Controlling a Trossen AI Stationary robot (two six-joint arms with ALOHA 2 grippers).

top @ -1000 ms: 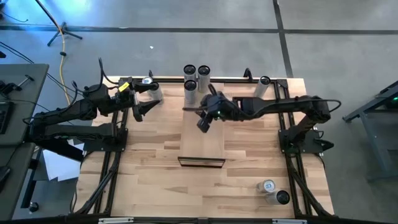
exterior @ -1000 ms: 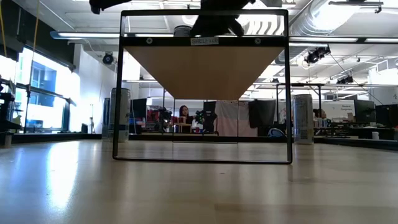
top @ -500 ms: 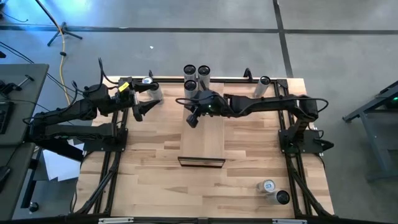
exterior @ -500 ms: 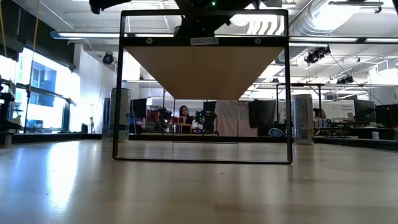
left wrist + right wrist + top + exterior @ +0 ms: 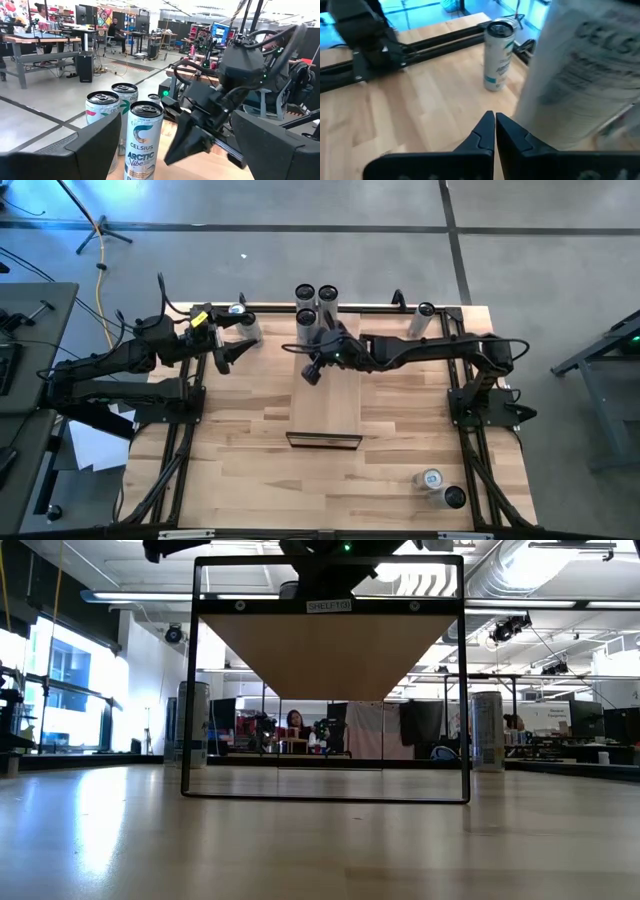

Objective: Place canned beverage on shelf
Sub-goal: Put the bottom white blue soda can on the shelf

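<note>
The shelf (image 5: 325, 405) is a long pale board raised above the table's middle; the low view shows its underside (image 5: 325, 650). Three tall canned beverages (image 5: 306, 320) (image 5: 145, 140) stand upright in a cluster at its far end. My right gripper (image 5: 312, 373) (image 5: 494, 125) is shut over the shelf, close beside the nearest can (image 5: 580, 75), on its near side. My left gripper (image 5: 226, 358) (image 5: 185, 165) waits open and level at the table's far left, with nothing between its fingers. My right gripper's shut fingers (image 5: 182, 145) stand right beside the nearest can's side wall (image 5: 152, 145), slanting down from the table's right. Whether they touch the can, I cannot tell.
Two more cans stand at the far left by my left arm, and one (image 5: 425, 315) at the far right. Two cans (image 5: 440, 488) sit at the near right corner. Dark frame rails run along both table sides.
My right gripper has reached toward the table's left and far edges along the shelf, sinking a little, and now stands next to the can cluster. The cans have stayed in place.
</note>
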